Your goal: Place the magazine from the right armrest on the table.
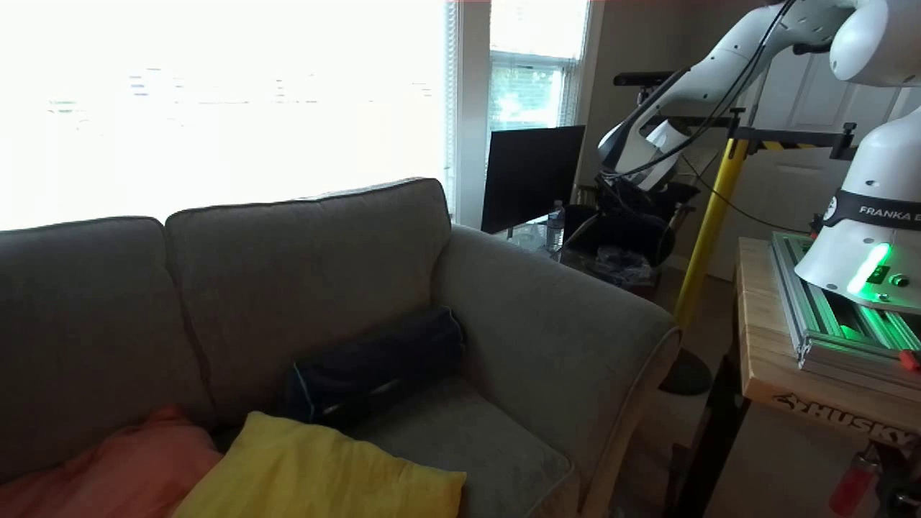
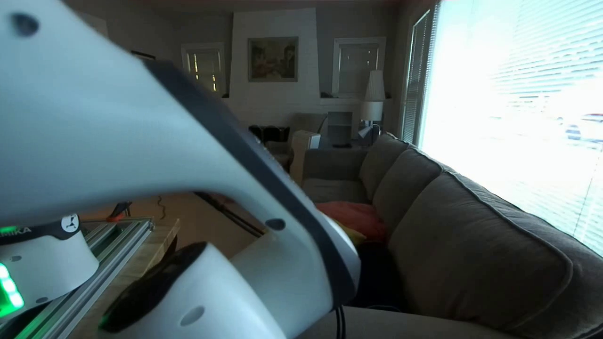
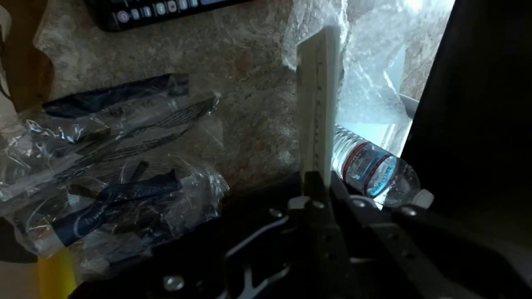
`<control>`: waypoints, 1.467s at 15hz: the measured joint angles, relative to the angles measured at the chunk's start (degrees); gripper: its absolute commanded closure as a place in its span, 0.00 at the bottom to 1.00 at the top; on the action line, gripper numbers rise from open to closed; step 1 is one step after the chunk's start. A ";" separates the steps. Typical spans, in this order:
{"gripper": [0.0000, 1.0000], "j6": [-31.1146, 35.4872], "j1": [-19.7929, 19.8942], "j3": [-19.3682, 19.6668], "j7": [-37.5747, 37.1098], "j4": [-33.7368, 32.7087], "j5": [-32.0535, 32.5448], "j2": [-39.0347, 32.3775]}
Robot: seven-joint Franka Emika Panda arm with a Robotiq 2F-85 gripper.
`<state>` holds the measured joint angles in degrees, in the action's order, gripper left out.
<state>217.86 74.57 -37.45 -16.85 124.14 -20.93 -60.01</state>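
In the wrist view, my gripper (image 3: 326, 182) is shut on the magazine (image 3: 318, 104), a thin whitish booklet seen nearly edge-on. It stands out beyond the fingertips, above the table (image 3: 253, 91), whose top looks mottled brown-grey. I cannot tell how high above the top it is. The right armrest (image 1: 554, 302), broad and grey-brown, shows in an exterior view with nothing on its top. The gripper is a dark shape over the clutter beyond that armrest there, and the magazine cannot be made out. The armrest's top (image 2: 414, 325) also shows along the bottom of an exterior view.
Crumpled clear plastic bags (image 3: 124, 191) and a black phone or tablet screen (image 3: 166, 12) lie on the table. A water bottle (image 3: 370, 166) and clear plastic wrap (image 3: 365, 74) are on its other side. A black monitor (image 1: 532, 180) and a yellow post (image 1: 709, 230) stand nearby.
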 measured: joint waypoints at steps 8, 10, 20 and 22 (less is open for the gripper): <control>0.99 7.99 5.23 3.84 -4.62 0.05 28.95 -9.37; 0.99 8.68 5.26 5.90 -7.15 -0.66 34.35 -10.16; 0.99 5.11 5.27 9.85 -12.76 -10.99 47.74 -19.04; 0.98 3.08 5.30 9.79 -12.85 -13.60 47.79 -21.21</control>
<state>220.95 79.87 -27.66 -29.70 110.54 26.86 -81.22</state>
